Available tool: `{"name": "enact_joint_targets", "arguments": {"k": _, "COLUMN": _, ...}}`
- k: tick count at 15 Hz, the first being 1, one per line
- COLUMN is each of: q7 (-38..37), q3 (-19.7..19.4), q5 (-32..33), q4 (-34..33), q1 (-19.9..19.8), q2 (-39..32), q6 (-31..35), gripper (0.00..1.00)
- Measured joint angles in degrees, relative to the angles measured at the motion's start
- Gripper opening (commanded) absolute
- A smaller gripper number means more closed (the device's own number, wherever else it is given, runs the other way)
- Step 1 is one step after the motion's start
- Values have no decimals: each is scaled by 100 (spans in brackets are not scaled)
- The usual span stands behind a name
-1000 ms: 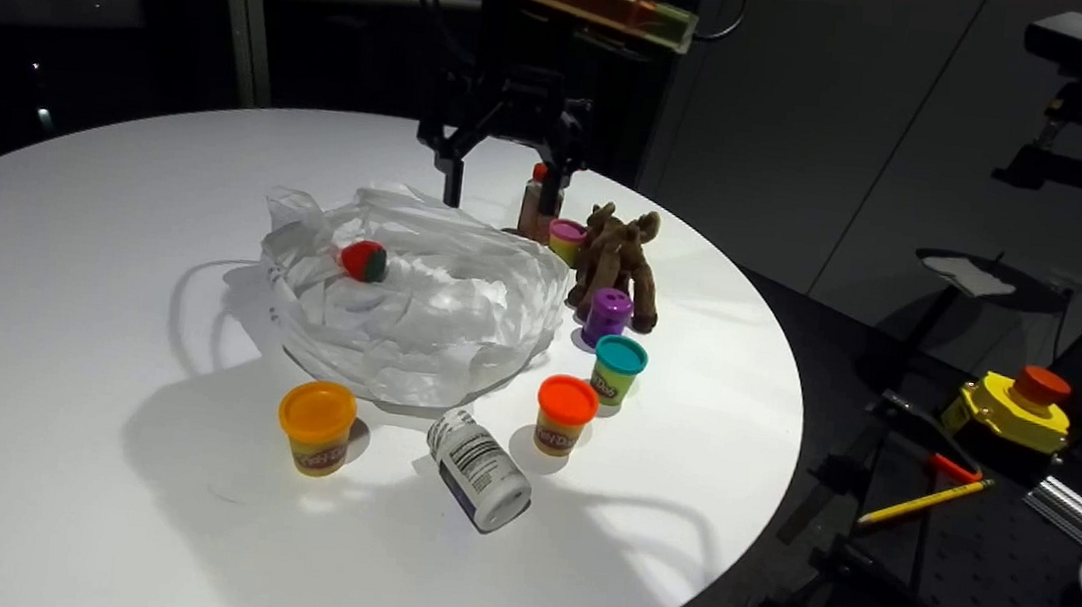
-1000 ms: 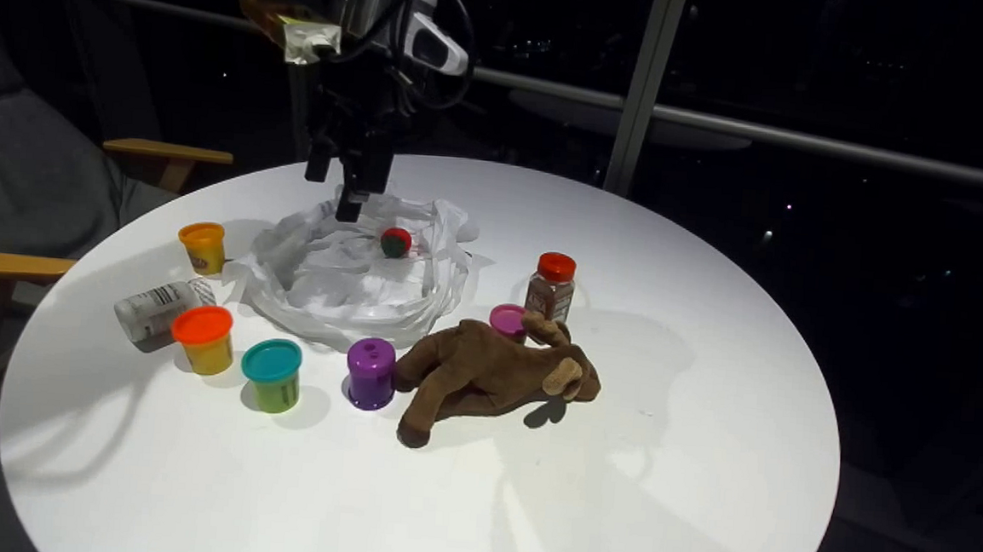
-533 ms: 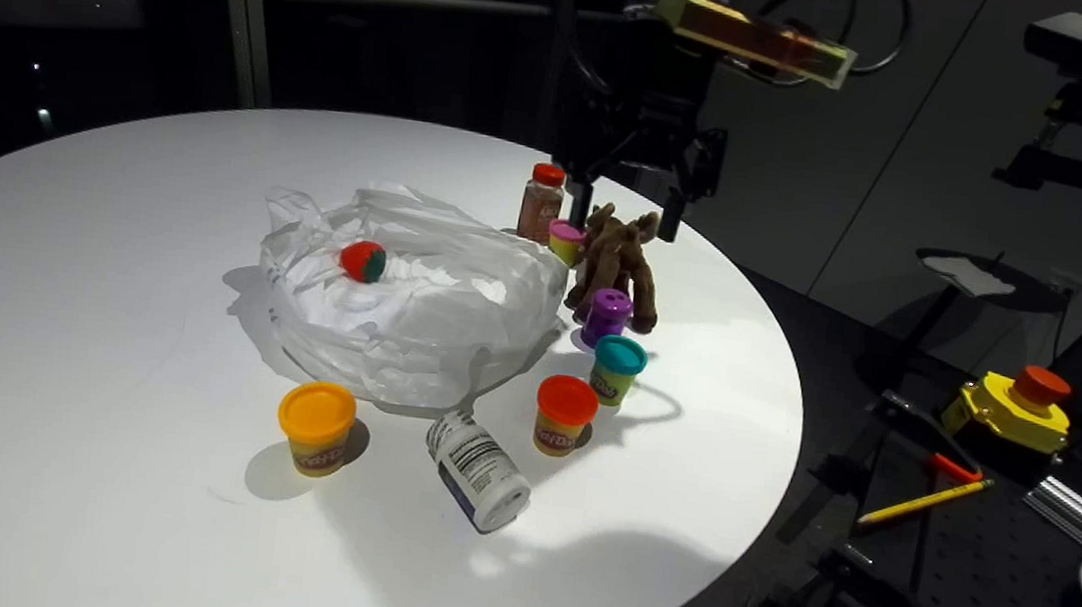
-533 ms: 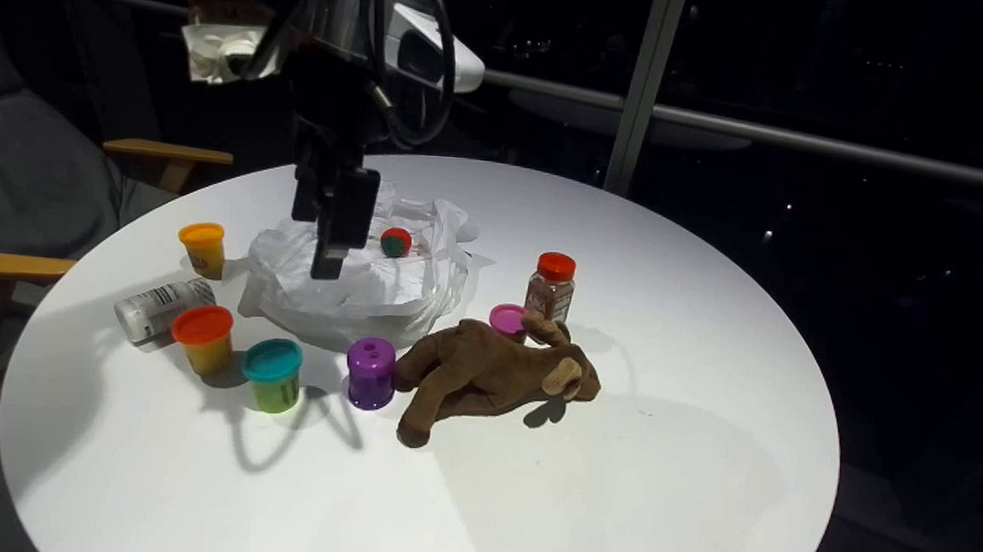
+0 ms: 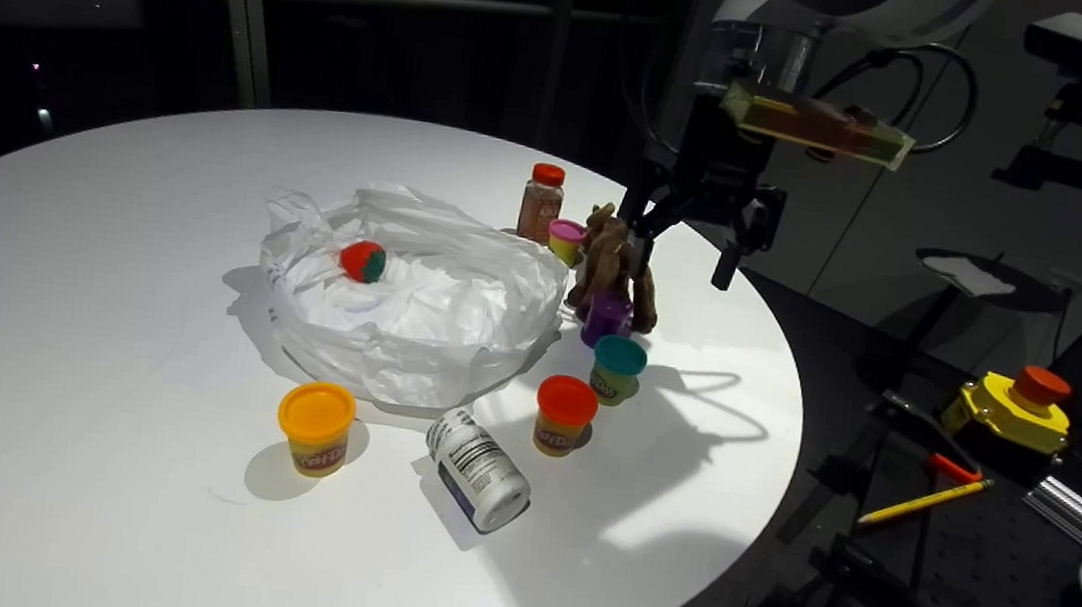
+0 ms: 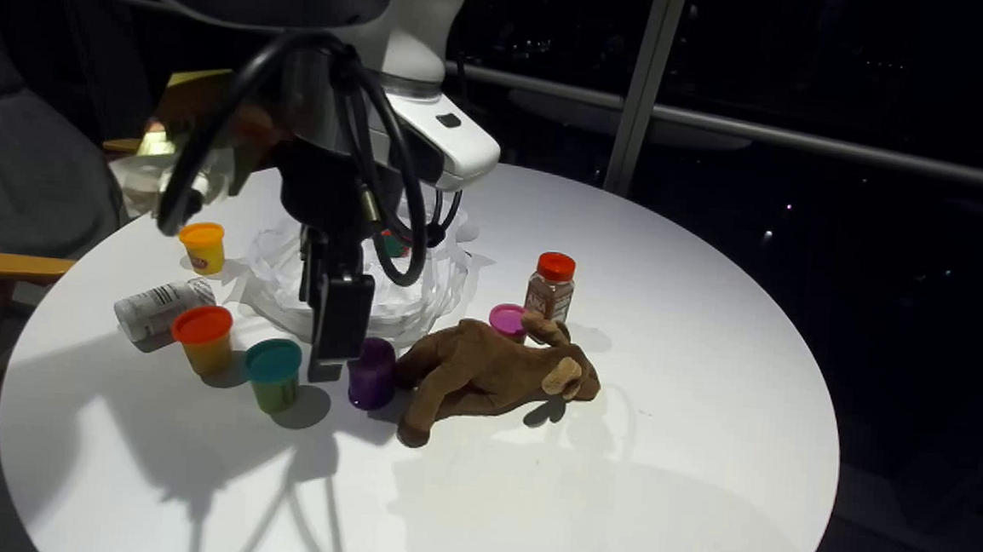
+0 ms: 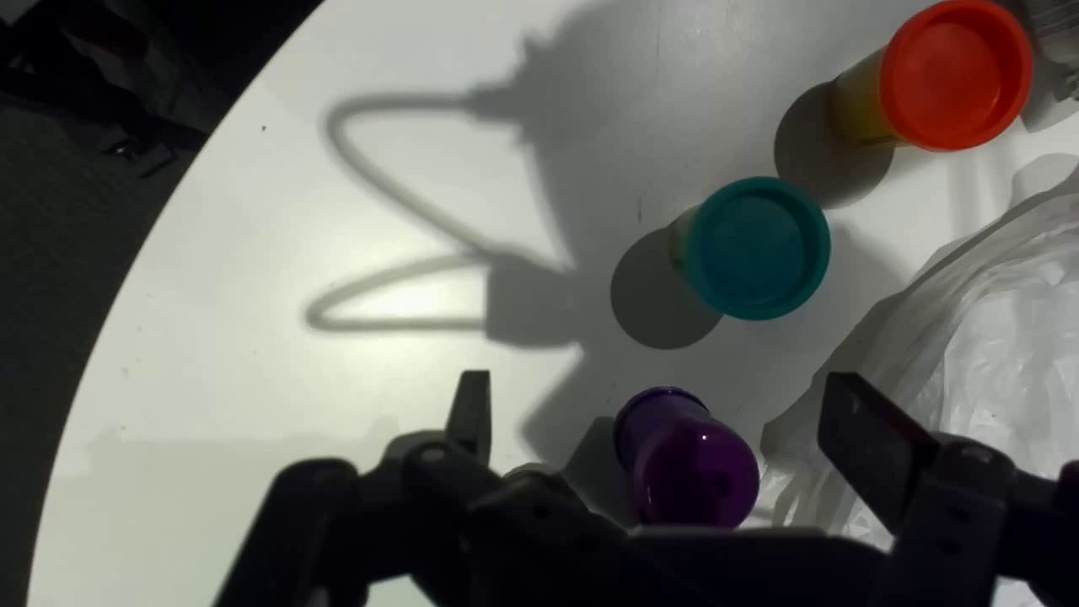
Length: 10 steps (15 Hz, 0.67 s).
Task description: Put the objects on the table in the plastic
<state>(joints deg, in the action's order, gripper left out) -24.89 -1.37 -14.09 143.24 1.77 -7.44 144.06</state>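
My gripper [image 7: 660, 392] is open above the purple container [image 7: 695, 464], which shows between the spread fingers in the wrist view and stands upright on the white table [image 5: 131, 472]. Beside it are the teal-lidded cup [image 7: 757, 249] and the red-orange-lidded cup [image 7: 957, 76]. The wrinkled plastic [image 5: 414, 361] lies mid-table with a red strawberry-like piece [image 5: 363, 262] in it. Around it sit the orange cup [image 5: 317, 428], a tipped white bottle [image 5: 480, 475], the red-capped bottle [image 6: 551, 288], the pink-lidded cup [image 6: 508, 320] and the brown plush animal [image 6: 486, 369].
In an exterior view, the arm with its looping cables [image 6: 399, 245] hides part of the plastic. A chair [image 6: 21, 153] stands beyond the table. A dark bench with a yellow emergency-stop box [image 5: 1007, 411] is off the table's edge.
My gripper has moved away from above the plastic, past the plush animal, and down over the purple container. It has stayed open, and the objects on the table have not moved.
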Motion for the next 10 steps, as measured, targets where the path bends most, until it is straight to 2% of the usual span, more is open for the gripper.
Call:
{"name": "enact_joint_targets", "arguments": {"k": 5, "q7": -4, "q3": 1, "q5": 0, "q4": -56, "q1": 1, "q2": -273, "q6": 653, "gripper": 100}}
{"name": "enact_joint_targets", "arguments": {"k": 10, "q7": -5, "q3": 9, "q5": -5, "q4": -339, "q1": 1, "q2": -743, "q6": 765, "gripper": 100}}
